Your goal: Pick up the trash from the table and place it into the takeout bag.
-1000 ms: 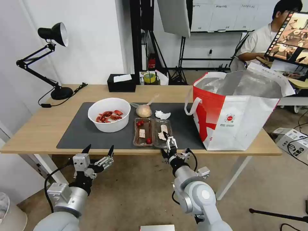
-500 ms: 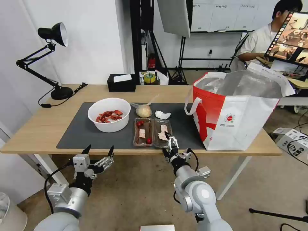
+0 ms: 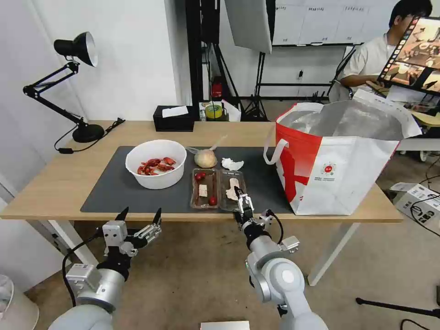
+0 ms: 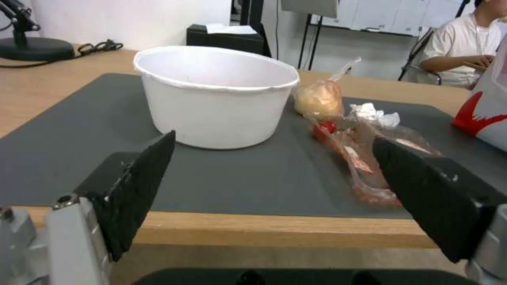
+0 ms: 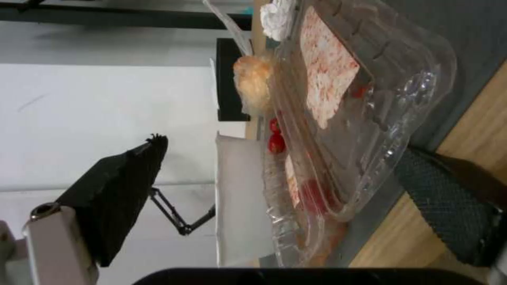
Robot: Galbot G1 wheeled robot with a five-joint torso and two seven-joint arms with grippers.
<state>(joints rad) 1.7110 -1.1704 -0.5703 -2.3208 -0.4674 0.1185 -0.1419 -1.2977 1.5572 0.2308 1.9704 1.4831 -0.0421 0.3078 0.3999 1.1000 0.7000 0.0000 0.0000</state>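
the right tool (image 3: 243, 200) hangs at the tabletop's (image 3: 50, 185) near edge, fingers spread, one above and one below the near lip of the clear tray (image 3: 218, 188), not yet closed on it. the left tool (image 3: 140, 219) waits open in front of the edge. this looks like the approach to the first grasp; next calls for closing on the thin lip. the tray lies open on the mat (image 3: 114, 183), long axis left-right, hinge running near-far. beyond sit the bowl (image 3: 156, 163), knotted bag (image 3: 206, 158) and tissue (image 3: 232, 163); the takeout bag (image 3: 339, 160) stands right.
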